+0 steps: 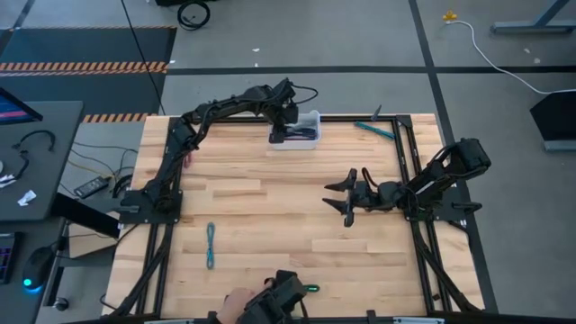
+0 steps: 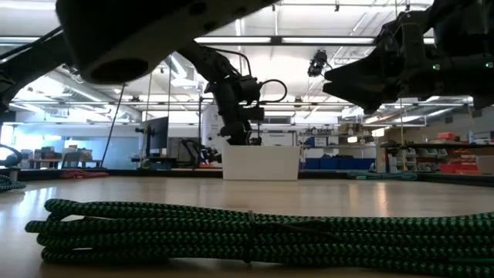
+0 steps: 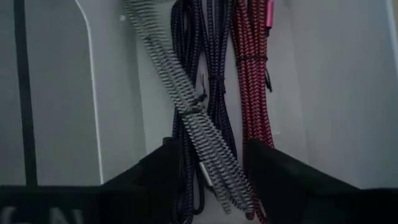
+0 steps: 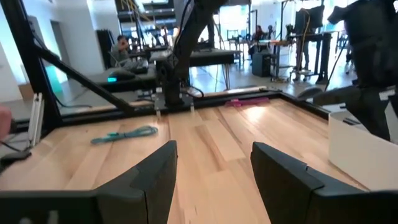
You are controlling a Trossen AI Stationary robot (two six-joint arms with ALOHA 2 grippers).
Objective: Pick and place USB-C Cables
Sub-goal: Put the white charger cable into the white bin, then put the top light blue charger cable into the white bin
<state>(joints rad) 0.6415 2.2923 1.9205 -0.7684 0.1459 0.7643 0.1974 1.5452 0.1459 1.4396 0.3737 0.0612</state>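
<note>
A white bin (image 1: 309,126) stands at the table's far edge. My left gripper (image 1: 290,121) hangs over it, pointing down, open. In the left wrist view its fingers (image 3: 214,186) stand on either side of a grey cable (image 3: 186,106) that lies slanted across a dark purple cable (image 3: 214,74), with a red cable (image 3: 252,81) beside them on the bin floor. My right gripper (image 1: 335,202) hovers open over the table's right middle. Loose cables lie flat on the table: teal (image 1: 211,245), green (image 1: 310,289) at the near edge, another teal (image 1: 373,129) by the far right corner, pink (image 4: 245,101).
A person's hand (image 1: 238,301) and a dark device sit at the near edge beside the green cable (image 2: 247,232), which fills the low view's foreground. Black frame rails run along the table's sides. Bare wood lies between the bin (image 2: 261,164) and the near-left teal cable (image 4: 124,134).
</note>
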